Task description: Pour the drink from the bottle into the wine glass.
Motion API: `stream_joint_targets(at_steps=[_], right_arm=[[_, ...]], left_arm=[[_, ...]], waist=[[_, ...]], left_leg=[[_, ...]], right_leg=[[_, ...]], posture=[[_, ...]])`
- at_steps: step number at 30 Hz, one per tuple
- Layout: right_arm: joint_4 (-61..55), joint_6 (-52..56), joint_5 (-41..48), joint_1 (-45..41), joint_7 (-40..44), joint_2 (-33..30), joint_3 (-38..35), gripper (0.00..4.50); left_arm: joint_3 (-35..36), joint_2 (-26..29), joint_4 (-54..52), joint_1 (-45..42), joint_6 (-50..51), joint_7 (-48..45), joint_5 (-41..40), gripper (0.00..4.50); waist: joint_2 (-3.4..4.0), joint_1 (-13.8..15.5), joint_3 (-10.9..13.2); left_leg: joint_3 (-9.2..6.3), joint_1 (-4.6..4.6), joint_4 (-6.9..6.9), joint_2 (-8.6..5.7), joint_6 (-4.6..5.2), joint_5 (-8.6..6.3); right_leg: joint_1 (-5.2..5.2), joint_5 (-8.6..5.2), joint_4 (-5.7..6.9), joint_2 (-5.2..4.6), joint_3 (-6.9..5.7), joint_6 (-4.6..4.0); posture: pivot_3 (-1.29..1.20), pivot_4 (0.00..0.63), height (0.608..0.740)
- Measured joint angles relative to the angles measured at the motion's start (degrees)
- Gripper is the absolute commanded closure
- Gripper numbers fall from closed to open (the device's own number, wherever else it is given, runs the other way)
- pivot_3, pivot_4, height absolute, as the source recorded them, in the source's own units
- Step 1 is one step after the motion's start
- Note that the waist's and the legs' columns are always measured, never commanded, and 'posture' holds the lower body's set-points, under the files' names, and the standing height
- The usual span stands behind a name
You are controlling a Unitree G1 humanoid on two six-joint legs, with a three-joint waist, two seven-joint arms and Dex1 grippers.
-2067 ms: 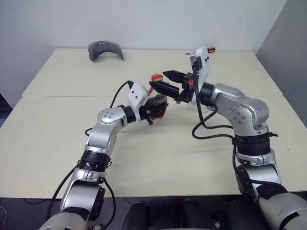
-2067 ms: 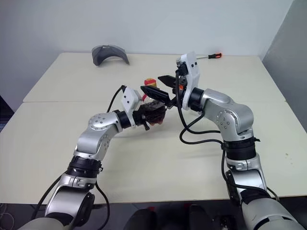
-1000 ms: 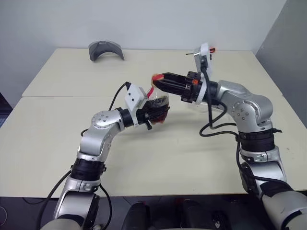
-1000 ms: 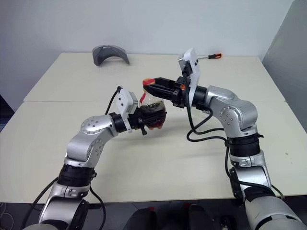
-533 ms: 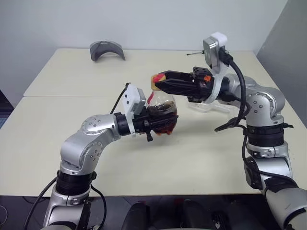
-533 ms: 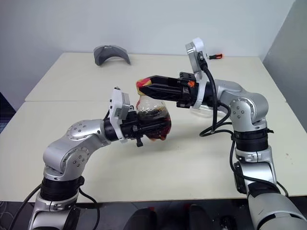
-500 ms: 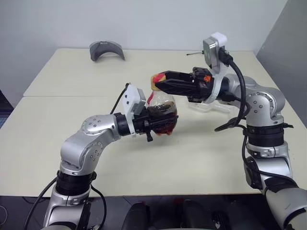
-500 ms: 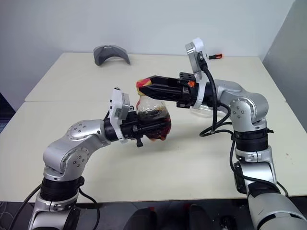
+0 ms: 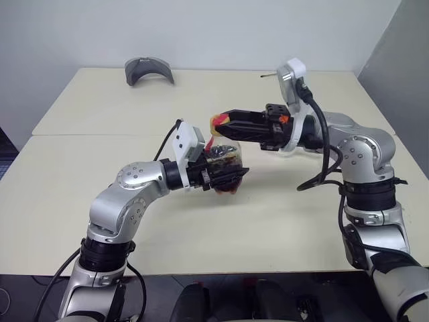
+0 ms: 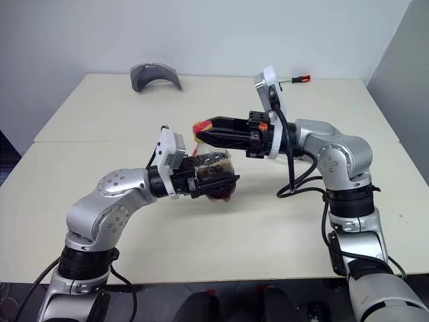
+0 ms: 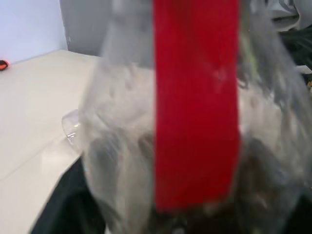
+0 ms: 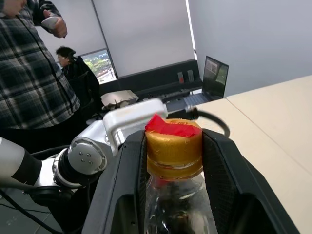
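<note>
The bottle (image 9: 224, 155) hangs above the table's middle, a little dark drink (image 10: 213, 161) in its rounded body. My right gripper (image 9: 218, 125) reaches in level from the right and is shut on the bottle's yellow cap (image 12: 174, 146); a black finger presses each side of it. My left gripper (image 9: 234, 176) comes in from the left, open, with its fingers spread to either side of the bottle's body. Behind my right wrist a clear sliver of the wine glass (image 9: 289, 150) shows on the table; the rest of it is hidden.
A grey curved object (image 9: 149, 69) lies at the table's far left. An orange-handled tool (image 10: 297, 78) rests near the far edge. A person in a plaid shirt (image 12: 34, 83) stands in the room behind me. A seam (image 9: 80, 135) crosses the table top.
My right gripper has closed on the cap and keeps it. In the last half second my left fingers have spread apart from the bottle's body. The head camera has not shifted.
</note>
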Motion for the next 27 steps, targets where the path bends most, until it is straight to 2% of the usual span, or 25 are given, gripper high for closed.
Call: stream_joint_targets(at_steps=[3,4,6,11,14,20,27], right_arm=[[-0.4,0.1,0.0,0.2,-0.7,0.0,0.0,3.05],[-0.4,0.1,0.0,0.2,-1.0,0.0,0.0,3.05],[-0.4,0.0,-0.1,0.2,-1.7,-0.1,0.0,3.05],[-0.4,-0.5,-0.2,0.2,-3.4,-0.1,-0.4,3.05],[-0.5,-0.5,-0.1,0.2,-3.4,0.0,-0.1,3.05],[-0.7,-1.0,-0.4,0.2,-3.5,-0.2,0.0,3.05],[-0.7,-1.2,-0.6,0.2,-3.5,-0.2,0.0,3.05]], left_arm=[[0.0,-0.2,0.5,-0.5,-0.1,0.9,0.4,0.05],[0.0,-0.3,0.6,-0.6,-0.1,0.9,0.4,0.2],[-0.1,-0.8,0.9,-0.7,0.0,0.9,0.3,0.68],[-0.1,-1.2,1.5,-0.7,0.1,0.7,-0.7,2.25],[-0.1,-0.8,1.7,-0.7,0.1,0.5,-0.8,2.84],[0.1,-0.7,3.0,-1.2,0.1,0.5,-0.8,3.37],[0.1,-0.5,3.1,-1.4,0.1,0.4,-0.7,3.44]], waist=[[0.0,0.0,0.0],[0.0,0.0,0.0],[0.0,0.0,0.0],[0.0,0.0,0.0],[0.0,0.0,0.0],[0.0,0.0,0.0],[0.0,0.0,0.0]], left_leg=[[0.0,0.0,0.0,0.0,0.0,0.0],[0.0,0.0,0.0,0.0,0.01,0.0],[0.0,0.0,0.0,0.0,0.0,0.0],[0.0,0.0,0.0,0.0,0.0,0.0],[0.0,0.0,0.0,0.0,0.0,0.0],[0.0,0.0,0.0,0.0,0.0,0.0],[0.0,0.0,0.0,0.0,0.0,0.0]], right_leg=[[0.0,0.0,0.0,0.0,0.0,0.0],[0.0,0.0,0.0,0.0,0.0,0.0],[0.0,0.0,0.0,0.0,0.0,0.0],[0.0,0.0,0.0,0.0,0.0,0.0],[0.0,0.0,0.0,0.0,0.0,0.0],[0.0,0.0,0.0,0.0,0.0,0.0],[0.0,0.0,0.0,0.0,0.0,0.0]], posture=[[0.0,0.15,0.74],[0.0,0.15,0.74],[0.0,0.15,0.74],[0.0,0.15,0.74],[0.0,0.15,0.74],[0.0,0.15,0.74],[0.0,0.15,0.74]])
